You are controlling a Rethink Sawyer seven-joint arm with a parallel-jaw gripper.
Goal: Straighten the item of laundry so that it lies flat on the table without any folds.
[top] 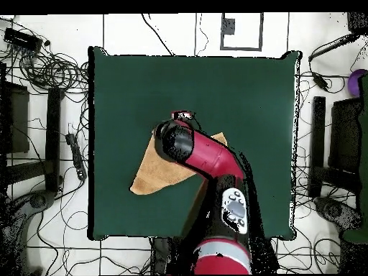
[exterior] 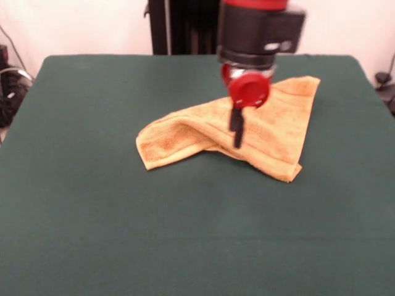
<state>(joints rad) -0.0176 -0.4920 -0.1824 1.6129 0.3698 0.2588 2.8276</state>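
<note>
Fingers (exterior: 236, 131) just in front of folded towel (exterior: 271, 132), green table (exterior: 92, 216) open around

towel (exterior: 259, 132) | golden-orange, folded, rumpled | table (exterior: 123, 234) centre-far, dk green

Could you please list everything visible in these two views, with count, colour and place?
towel: one, golden-orange, near the table's middle, crumpled with a fold running across it, not flat; in the overhead view the arm covers much of it.
table: one, dark green, fills most of the front view; the towel lies on it.
cables: many, black, on the white floor around the table in the overhead view.
stands: several, dark, on the floor at both sides of the table.
arm: one, red and black, reaching from the base over the towel.
pincer: one, black below a red disc, hanging down just in front of the towel; whether it is open or shut cannot be told.
</note>
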